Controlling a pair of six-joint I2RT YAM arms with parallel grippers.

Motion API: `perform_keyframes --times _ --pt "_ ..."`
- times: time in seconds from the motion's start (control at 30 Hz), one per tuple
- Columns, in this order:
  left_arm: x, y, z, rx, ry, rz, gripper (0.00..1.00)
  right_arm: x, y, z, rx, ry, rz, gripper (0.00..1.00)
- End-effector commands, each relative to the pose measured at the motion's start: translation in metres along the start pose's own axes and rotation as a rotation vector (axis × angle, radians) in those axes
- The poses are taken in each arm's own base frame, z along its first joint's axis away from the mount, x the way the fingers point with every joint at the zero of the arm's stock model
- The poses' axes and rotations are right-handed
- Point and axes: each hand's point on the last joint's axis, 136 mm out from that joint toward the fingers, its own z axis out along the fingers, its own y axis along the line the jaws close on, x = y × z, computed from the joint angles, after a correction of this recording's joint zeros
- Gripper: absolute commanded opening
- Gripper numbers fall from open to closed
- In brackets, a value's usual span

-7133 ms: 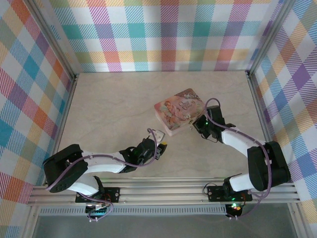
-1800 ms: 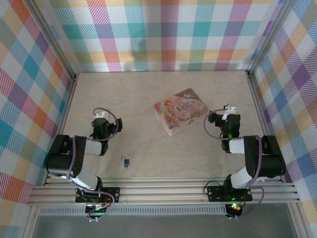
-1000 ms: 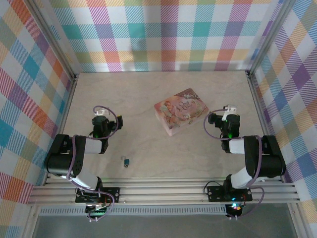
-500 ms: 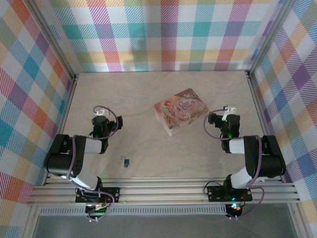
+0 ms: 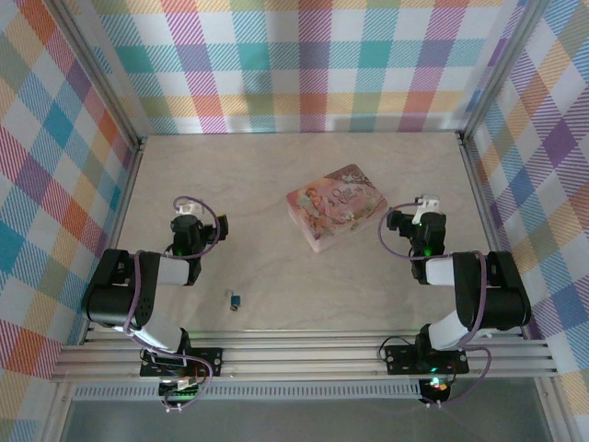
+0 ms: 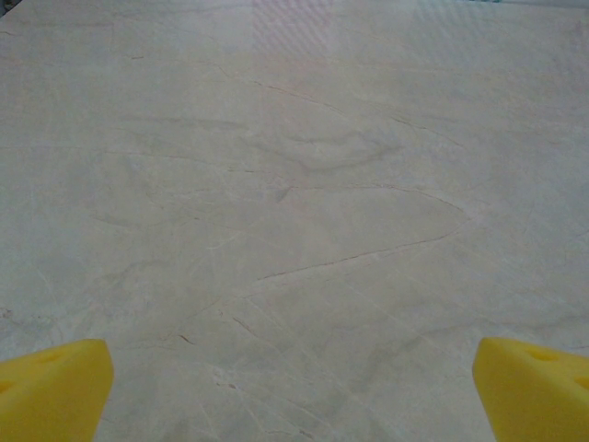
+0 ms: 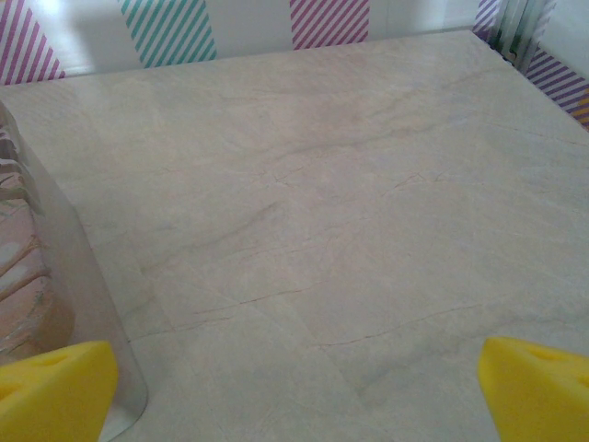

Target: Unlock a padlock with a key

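The padlock [image 5: 236, 299], a tiny blue body with a bit of metal at its left, lies alone on the table near the front edge. Whether that metal is the key or the shackle is too small to tell. My left gripper [image 5: 187, 214] is folded back at the left, well behind the padlock. Its yellow fingertips [image 6: 51, 391] stand wide apart over bare table, so the left gripper [image 6: 294, 396] is open. My right gripper [image 5: 426, 204] rests at the right, beside the pink box. The right gripper [image 7: 296, 396] is open too, with nothing between its fingertips [image 7: 538, 391].
The pink picture-printed box [image 5: 336, 206] lies flat in the middle of the table [image 5: 276, 175]. Its edge [image 7: 20, 276] sits just left of my right gripper. Checked walls close off the back and both sides.
Seven seconds ago both grippers were near the box in the middle. Both arms have since drawn back, and the padlock lies free on the table. Over the last second nothing moved.
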Motion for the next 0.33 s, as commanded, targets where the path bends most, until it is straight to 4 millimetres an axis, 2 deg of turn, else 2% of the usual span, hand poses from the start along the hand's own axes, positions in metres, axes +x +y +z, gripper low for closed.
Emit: perform_keyframes --times 0.0,0.3 --pt "-0.0069 0.0020 0.0018 0.004 -0.013 0.005 1.00 -0.0008 0.0045 0.0019 -0.015 0.002 -0.010 1.00" --pt "-0.0066 0.0015 0.0018 0.005 -0.013 0.004 1.00 -0.0002 0.0048 0.0018 -0.017 0.003 -0.010 1.00"
